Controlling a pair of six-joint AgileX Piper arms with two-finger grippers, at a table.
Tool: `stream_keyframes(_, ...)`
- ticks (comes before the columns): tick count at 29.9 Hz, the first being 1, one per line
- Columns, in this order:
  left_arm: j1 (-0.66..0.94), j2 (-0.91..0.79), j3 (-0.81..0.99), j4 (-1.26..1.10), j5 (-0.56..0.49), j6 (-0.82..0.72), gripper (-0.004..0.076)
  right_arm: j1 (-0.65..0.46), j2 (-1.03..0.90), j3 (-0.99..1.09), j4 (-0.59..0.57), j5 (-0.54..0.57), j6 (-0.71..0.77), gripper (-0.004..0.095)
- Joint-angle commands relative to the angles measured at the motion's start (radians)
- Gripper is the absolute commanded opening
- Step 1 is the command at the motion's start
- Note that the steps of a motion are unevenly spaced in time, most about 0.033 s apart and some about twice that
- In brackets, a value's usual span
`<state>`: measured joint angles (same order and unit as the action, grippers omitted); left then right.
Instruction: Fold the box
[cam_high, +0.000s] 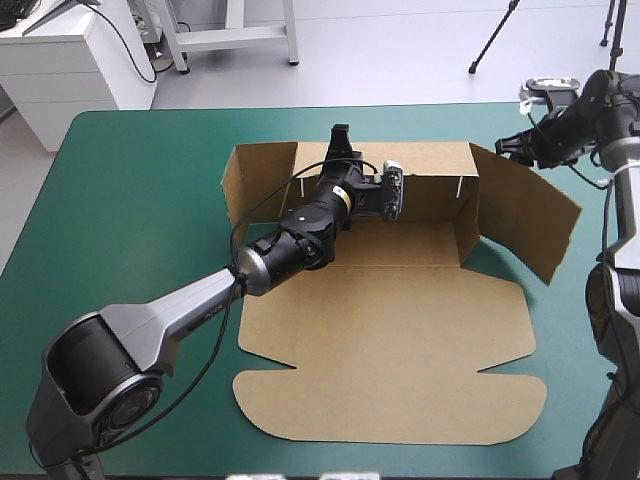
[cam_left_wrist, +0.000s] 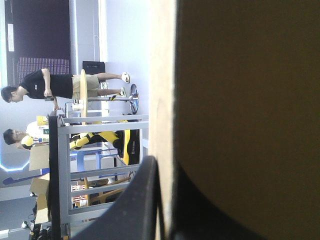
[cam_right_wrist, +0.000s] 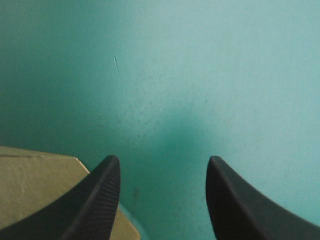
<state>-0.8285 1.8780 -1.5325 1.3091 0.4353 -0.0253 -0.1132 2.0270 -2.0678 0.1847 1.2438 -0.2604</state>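
My left hand (cam_left_wrist: 165, 169) grips the box (cam_high: 390, 340) by its back wall, right hand (cam_right_wrist: 163, 163) half open; next, I reckon, fold the right wall in.

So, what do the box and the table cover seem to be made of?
The box: brown board, probably cardboard, matt, with cut edges and crease lines. The cover: teal-green, matt and smooth, maybe a rubber or felt mat; faint scuffs show in the right wrist view.
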Motion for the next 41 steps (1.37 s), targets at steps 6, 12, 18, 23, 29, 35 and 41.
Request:
stream_keyframes(6, -0.014, -0.040, -0.017, 0.011, -0.039, -0.043, -0.0010, 0.006, -0.137, 0.098, 0.051, 0.005, -0.027, 0.0488)
stream_keyframes(12, -0.014, -0.040, -0.017, 0.011, -0.037, -0.065, -0.0010, 0.006, -0.222, 0.170, 0.082, 0.005, -0.076, 0.0488)
stream_keyframes(18, -0.014, -0.040, -0.017, 0.002, -0.037, -0.065, -0.0010, 0.006, -0.294, 0.300, 0.155, 0.004, -0.154, 0.0488)
stream_keyframes(23, -0.014, -0.040, -0.017, 0.000, -0.037, -0.065, -0.0010, 0.006, -0.347, 0.410, 0.221, -0.021, -0.244, 0.0487)
stream_keyframes(29, -0.014, -0.040, -0.017, -0.002, -0.031, -0.082, -0.0010, 0.006, -0.418, 0.528, 0.325, -0.080, -0.408, 0.0488)
stream_keyframes(35, -0.014, -0.040, -0.017, -0.002, -0.033, -0.085, -0.0010, 0.006, -0.450, 0.618, 0.399, -0.101, -0.567, 0.0488)
stream_keyframes(41, -0.014, -0.040, -0.017, -0.002, -0.033, -0.085, -0.0010, 0.006, -0.450, 0.663, 0.484, -0.113, -0.696, 0.0612)
